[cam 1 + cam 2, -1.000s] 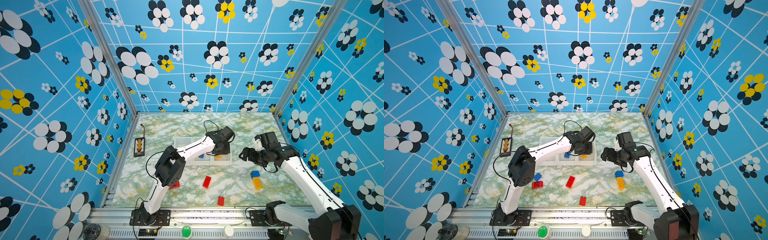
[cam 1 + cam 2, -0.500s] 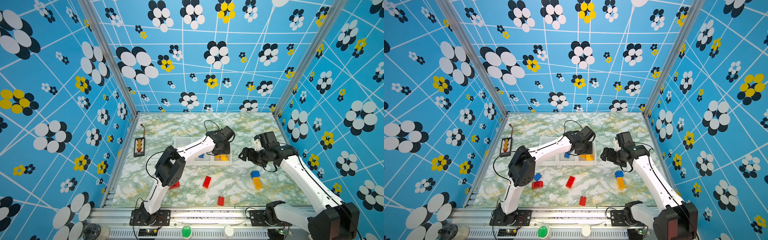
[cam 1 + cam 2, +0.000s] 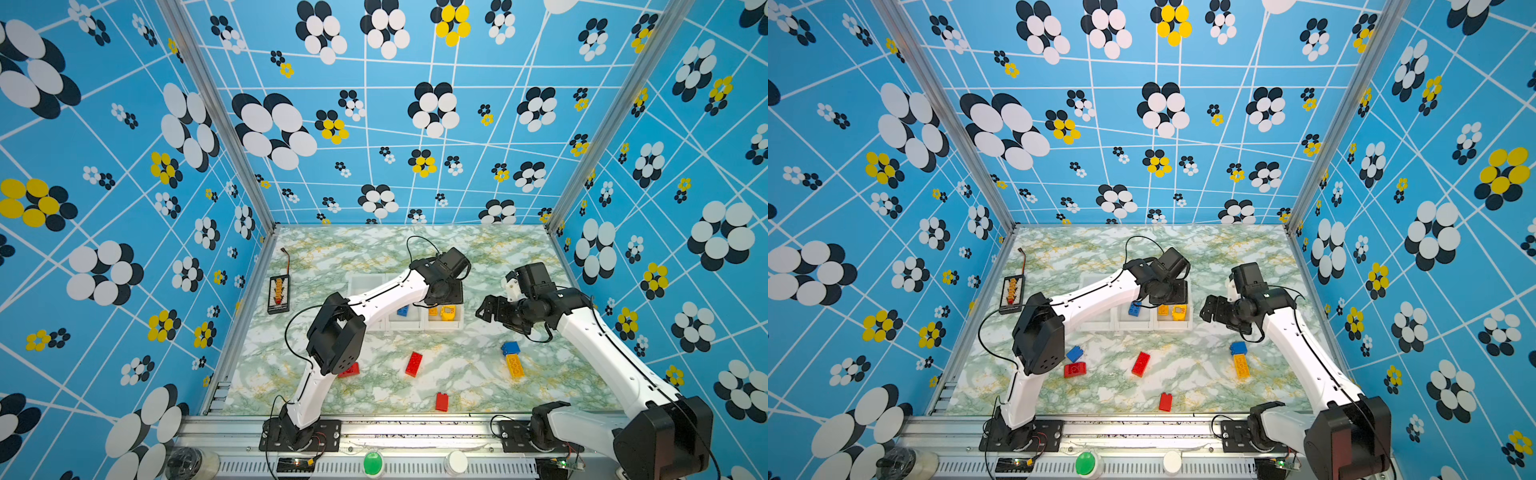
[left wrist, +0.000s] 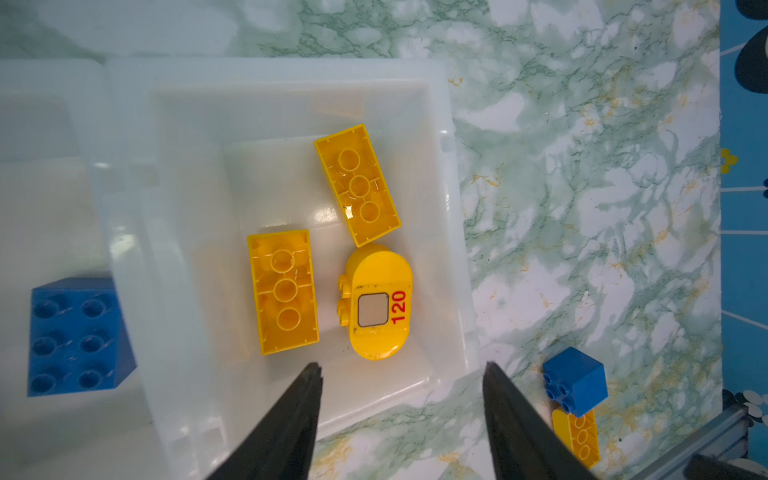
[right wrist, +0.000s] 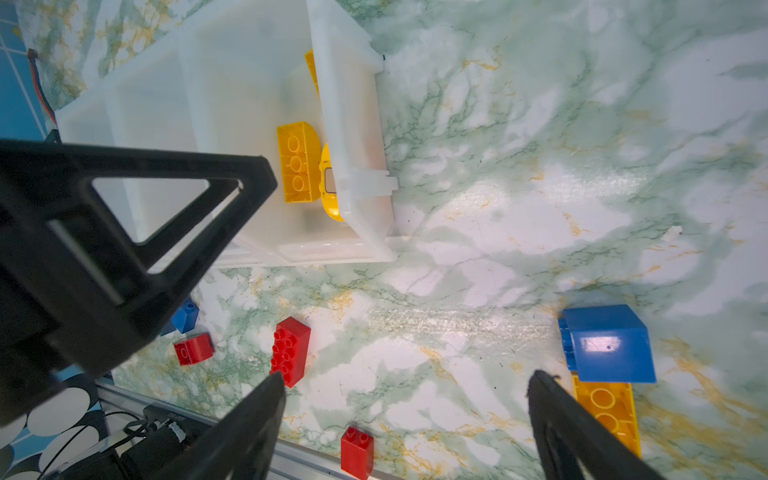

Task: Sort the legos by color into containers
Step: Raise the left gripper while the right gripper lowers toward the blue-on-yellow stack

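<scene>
My left gripper (image 4: pixel 403 365) hangs open and empty over the right-hand bin of the white containers (image 3: pixel 405 326). In that bin lie two yellow legos (image 4: pixel 284 291) upside down and a rounded yellow brick marked 120 (image 4: pixel 380 305). A blue brick (image 4: pixel 79 336) sits in the middle bin. My right gripper (image 5: pixel 407 376) is open and empty above the table, right of the bins. Loose on the table are a blue brick (image 3: pixel 510 347) touching a yellow one (image 3: pixel 514 365), red bricks (image 3: pixel 1140 364) (image 3: pixel 1165 401) (image 3: pixel 1074 369), and, in the top right view only, another blue one (image 3: pixel 1074 353).
A black-framed board with orange parts (image 3: pixel 278 294) and its wire lie at the table's left edge. A metal rail (image 3: pixel 395 428) runs along the front, with a green button (image 3: pixel 372 461) below it. Patterned blue walls close in three sides.
My left gripper has opened over the right-hand bin, and more yellow now shows in that bin. The right arm has hardly moved.
</scene>
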{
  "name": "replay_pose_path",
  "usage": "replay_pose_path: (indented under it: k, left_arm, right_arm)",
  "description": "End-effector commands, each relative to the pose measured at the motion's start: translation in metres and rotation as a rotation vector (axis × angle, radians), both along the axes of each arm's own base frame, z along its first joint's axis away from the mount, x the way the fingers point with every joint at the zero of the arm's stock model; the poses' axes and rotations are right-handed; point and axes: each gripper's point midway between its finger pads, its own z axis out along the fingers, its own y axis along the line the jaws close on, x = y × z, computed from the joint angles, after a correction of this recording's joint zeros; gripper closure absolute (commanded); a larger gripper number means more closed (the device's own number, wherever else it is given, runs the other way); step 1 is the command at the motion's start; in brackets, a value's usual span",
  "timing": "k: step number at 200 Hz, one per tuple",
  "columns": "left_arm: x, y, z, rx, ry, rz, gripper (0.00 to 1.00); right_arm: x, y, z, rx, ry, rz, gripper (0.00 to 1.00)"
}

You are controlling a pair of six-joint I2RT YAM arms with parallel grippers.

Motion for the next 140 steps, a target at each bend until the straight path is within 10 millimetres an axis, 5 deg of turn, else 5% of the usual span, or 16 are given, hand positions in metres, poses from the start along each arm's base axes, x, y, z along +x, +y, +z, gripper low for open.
replay_pose_path:
  k: [1, 45, 140]
  left_arm:
    - [0.001, 0.011, 0.037, -0.025, -0.062, 0.005, 0.35]
    - [0.000, 0.030, 0.051, -0.057, -0.087, 0.043, 0.29]
    - [-0.014, 0.093, 0.057, -0.058, -0.097, 0.156, 0.18]
  right_arm:
    - [0.002, -0.001, 0.002, 0.002, 0.003, 0.009, 0.08]
    - [-0.003, -0.009, -0.005, -0.019, 0.032, 0.006, 0.08]
    - [-0.039, -0.046, -0.056, -0.132, 0.245, -0.068, 0.04]
